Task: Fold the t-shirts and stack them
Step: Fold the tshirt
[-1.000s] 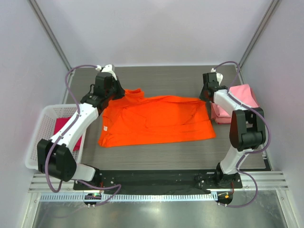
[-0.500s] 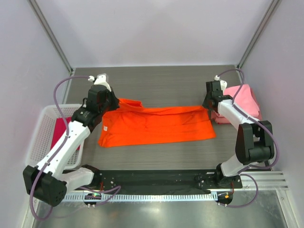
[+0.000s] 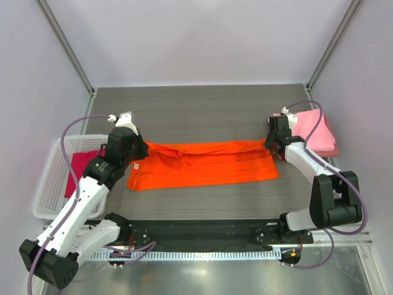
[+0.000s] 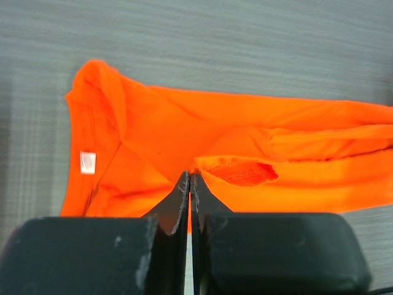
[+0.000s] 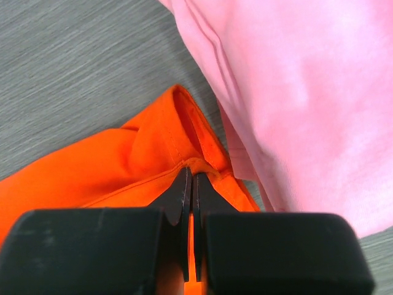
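A bright orange t-shirt [image 3: 202, 166] lies across the table's middle, its far half folded toward the near edge. My left gripper [image 3: 142, 149] is shut on the shirt's folded-over edge [image 4: 236, 169] at its left end, near the sleeve. At the right end my right gripper [image 3: 270, 140] is shut on the orange hem [image 5: 184, 161]. Folded light pink t-shirts [image 3: 313, 132] sit at the right, touching the orange shirt's corner and filling the right wrist view's upper right [image 5: 295, 80]. A magenta-crimson t-shirt [image 3: 78, 169] lies in the basket.
A white lattice plastic basket [image 3: 49, 184] stands at the table's left edge. Grey wood-grain tabletop [image 3: 202, 110] shows beyond the orange shirt. White walls close in the back and sides. The arm bases sit on a black rail [image 3: 202, 232] at the near edge.
Both grippers have pulled the orange shirt's far edge toward the near side, folding the shirt from a wide spread into a narrower band.
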You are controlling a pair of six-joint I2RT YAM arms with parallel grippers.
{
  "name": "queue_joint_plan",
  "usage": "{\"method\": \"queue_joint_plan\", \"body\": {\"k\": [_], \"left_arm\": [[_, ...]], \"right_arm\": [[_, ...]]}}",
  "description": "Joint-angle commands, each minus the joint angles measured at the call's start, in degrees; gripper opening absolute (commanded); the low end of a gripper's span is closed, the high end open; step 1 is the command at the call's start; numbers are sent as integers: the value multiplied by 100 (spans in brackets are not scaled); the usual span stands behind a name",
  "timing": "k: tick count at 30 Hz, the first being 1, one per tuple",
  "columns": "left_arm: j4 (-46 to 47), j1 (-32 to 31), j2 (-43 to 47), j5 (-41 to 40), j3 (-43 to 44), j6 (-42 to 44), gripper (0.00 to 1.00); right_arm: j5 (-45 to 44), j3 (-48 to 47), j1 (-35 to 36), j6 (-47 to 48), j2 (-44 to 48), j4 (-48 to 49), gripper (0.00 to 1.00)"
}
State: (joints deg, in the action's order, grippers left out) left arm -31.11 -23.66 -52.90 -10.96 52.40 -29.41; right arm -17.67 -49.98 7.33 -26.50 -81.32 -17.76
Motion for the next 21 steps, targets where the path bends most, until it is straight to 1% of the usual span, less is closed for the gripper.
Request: {"method": "queue_joint_plan", "body": {"k": [1, 3, 7, 9, 11, 12, 13, 14, 15, 17, 19, 21], "left_arm": [[-255, -42, 323, -91, -195, -196, 0], [-299, -51, 465, -3, -432, -345, 0], [-299, -95, 860, 330, -959, -696, 0], [-308, -112, 1263, 410, -1240, -872, 0], [-351, -130, 1396, 402, -1390, -979, 0], [-395, -130, 1597, 384, -1478, -1049, 4], [-430, -139, 1695, 384, -1496, -1119, 17], [-439, -174, 1791, 436, -1531, -1215, 38], [-448, -174, 1966, 454, -1549, -1269, 45], [-466, -174, 2143, 385, -1566, -1348, 50], [-457, -174, 2276, 253, -1532, -1348, 54], [-475, -165, 2153, 174, -1470, -1348, 56]], "right_arm": [[-149, 399, -13, -311, 379, 526, 2], [-166, 619, -4, -417, 555, 790, 2], [-157, 1365, -13, -724, 880, 1343, 5], [-323, 1638, -4, -865, 1126, 1537, 5], [-403, 1806, -4, -909, 1293, 1661, 9], [-430, 1868, -4, -901, 1459, 1714, 30], [-465, 1973, 5, -918, 1539, 1749, 43], [-535, 2035, -4, -927, 1662, 1741, 51], [-570, 2097, 5, -910, 1768, 1741, 53], [-623, 2307, 14, -814, 2163, 2030, 54], [-519, 2431, 23, -743, 2470, 2188, 54], [-133, 2431, 58, -620, 2542, 2311, 54]]}}
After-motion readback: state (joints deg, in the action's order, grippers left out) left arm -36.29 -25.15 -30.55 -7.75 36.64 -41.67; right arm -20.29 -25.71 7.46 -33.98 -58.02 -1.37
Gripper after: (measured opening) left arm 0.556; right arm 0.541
